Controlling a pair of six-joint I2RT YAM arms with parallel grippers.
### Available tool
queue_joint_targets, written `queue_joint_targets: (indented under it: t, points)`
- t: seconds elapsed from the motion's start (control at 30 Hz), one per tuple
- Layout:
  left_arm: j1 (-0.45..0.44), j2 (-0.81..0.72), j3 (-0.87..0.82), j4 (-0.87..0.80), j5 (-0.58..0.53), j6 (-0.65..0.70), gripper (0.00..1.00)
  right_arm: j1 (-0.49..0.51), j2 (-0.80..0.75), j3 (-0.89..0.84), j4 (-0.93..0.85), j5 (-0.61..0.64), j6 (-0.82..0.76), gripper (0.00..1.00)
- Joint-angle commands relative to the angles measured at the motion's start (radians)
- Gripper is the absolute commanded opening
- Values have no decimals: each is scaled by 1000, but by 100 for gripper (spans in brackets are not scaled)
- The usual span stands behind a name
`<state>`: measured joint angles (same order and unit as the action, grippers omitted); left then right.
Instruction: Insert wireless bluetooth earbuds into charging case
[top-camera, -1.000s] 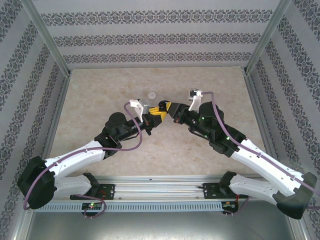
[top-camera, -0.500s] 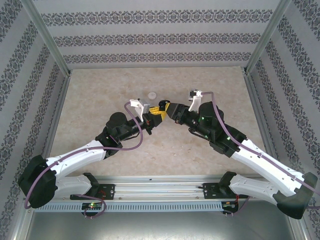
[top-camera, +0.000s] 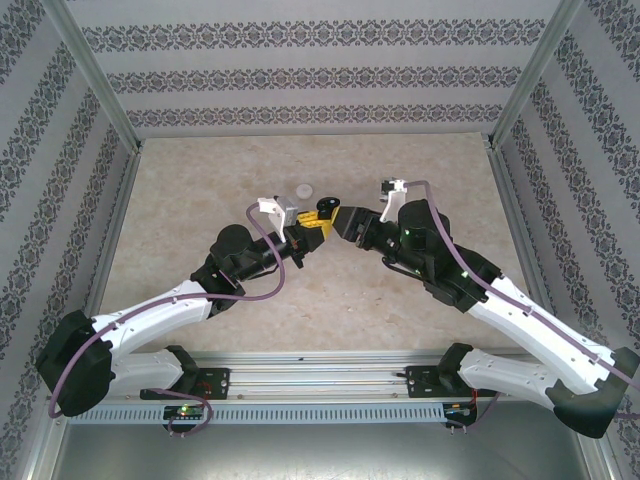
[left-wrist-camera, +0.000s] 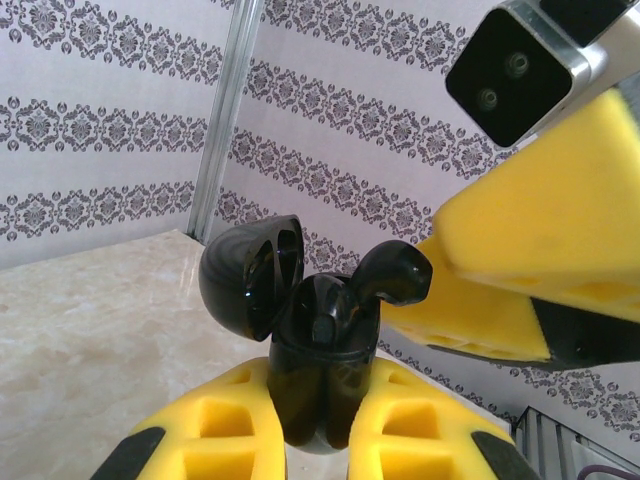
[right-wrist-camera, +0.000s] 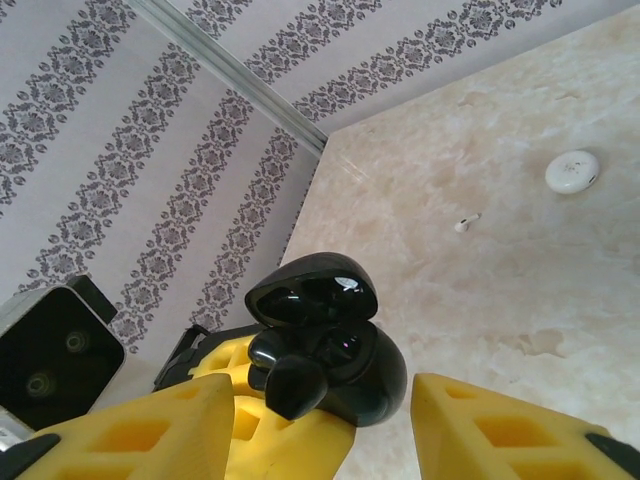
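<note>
The left end effector (left-wrist-camera: 318, 430) clamps the glossy black charging case (left-wrist-camera: 325, 350), lid open, held off the beige marble table (right-wrist-camera: 500, 290). A black stemmed earbud (left-wrist-camera: 388, 275) sits half-seated and probably needs pressing home. The right end effector (right-wrist-camera: 322, 425) is spread apart. A white earbud (right-wrist-camera: 462, 225) lies on the table, not yet inserted.

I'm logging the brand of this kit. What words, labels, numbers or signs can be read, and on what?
No text can be read.
The black charging case, the black earbud in it and the yellow pads show no print.
Any marking on the white puck is too small to read.
The wallpaper bears only ornament.
</note>
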<state>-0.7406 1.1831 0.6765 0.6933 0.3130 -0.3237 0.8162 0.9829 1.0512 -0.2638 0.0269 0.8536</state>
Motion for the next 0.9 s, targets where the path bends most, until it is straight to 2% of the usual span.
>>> queue_joint_targets:
  t: [0.0,0.23,0.5,0.87]
  points:
    - [-11,-16,14,43,8,-11,0,12,-28,65,-65,20,-37,50]
    - [-11,-24,11,-8,11,-12,0,13,-12,161,-170,-26,-44,52]
    - [-11,-30,19,-45,32,-6,0,12,92,295,-311,-87,-67,39]
    - [-11,-12,33,-52,60,-3,0,12,122,291,-316,-107,-56,31]
